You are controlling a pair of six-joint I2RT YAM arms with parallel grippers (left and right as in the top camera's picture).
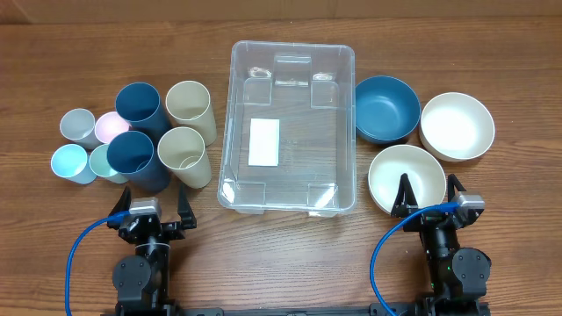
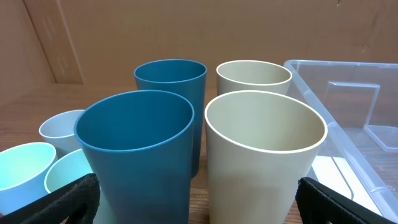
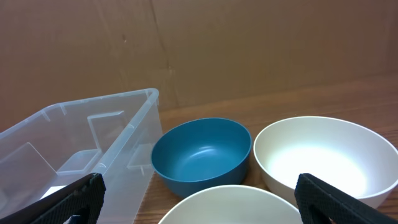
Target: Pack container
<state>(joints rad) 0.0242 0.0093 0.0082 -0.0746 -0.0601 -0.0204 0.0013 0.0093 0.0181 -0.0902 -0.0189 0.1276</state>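
The clear container (image 1: 291, 61) with a white label (image 1: 263, 142) on its base stands empty in the middle of the table. It also shows in the left wrist view (image 2: 348, 106) and the right wrist view (image 3: 81, 143). Left of it stand several cups: two dark blue cups (image 1: 139, 158), two beige cups (image 1: 183, 154) and small pale ones (image 1: 77, 127). Right of it sit a blue bowl (image 1: 386, 107) and two white bowls (image 1: 411, 180). My left gripper (image 1: 151, 211) is open and empty, just in front of the cups. My right gripper (image 1: 430, 204) is open and empty at the nearest white bowl's front rim.
A brown cardboard wall (image 2: 186, 31) rises behind the table. Bare wooden tabletop (image 1: 281, 254) lies between the two arm bases at the front edge.
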